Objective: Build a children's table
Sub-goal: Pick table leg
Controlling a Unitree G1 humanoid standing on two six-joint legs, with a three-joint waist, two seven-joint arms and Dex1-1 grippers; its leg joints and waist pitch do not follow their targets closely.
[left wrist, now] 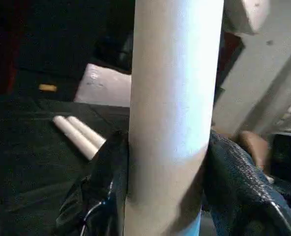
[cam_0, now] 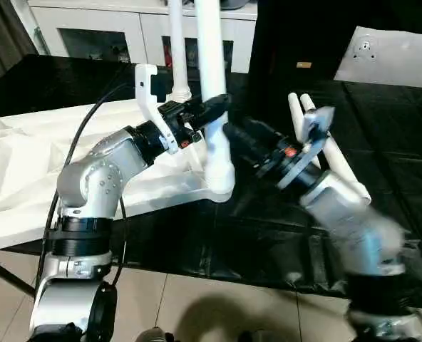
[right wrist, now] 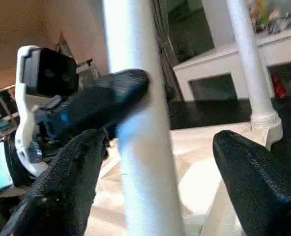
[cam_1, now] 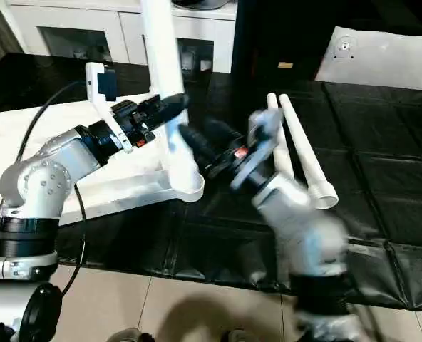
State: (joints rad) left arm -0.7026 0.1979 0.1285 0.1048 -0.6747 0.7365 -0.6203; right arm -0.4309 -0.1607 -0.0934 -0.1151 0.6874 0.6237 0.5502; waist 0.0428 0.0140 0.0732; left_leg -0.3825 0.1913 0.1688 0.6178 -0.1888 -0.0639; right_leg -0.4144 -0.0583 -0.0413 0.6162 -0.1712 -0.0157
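Steadying the upright leg [cam_0: 211, 78] in its socket, left gripper [cam_0: 209, 108] clamps it; right gripper [right wrist: 155, 162] spread wide alongside.

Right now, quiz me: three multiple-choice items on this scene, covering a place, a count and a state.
1. The loose legs lie:
A. on the black cloth
B. on the floor
C. in a cupboard

2. Legs standing upright in the tabletop:
A. one
B. two
C. four

3. The left pincer is:
A. open, away from everything
B. shut on the near upright leg
C. holding a loose leg

Answers: 1 A, both lie side by side on the cloth. 2 B, two rise from corner sockets. 3 B, its fingers press both sides of that leg.
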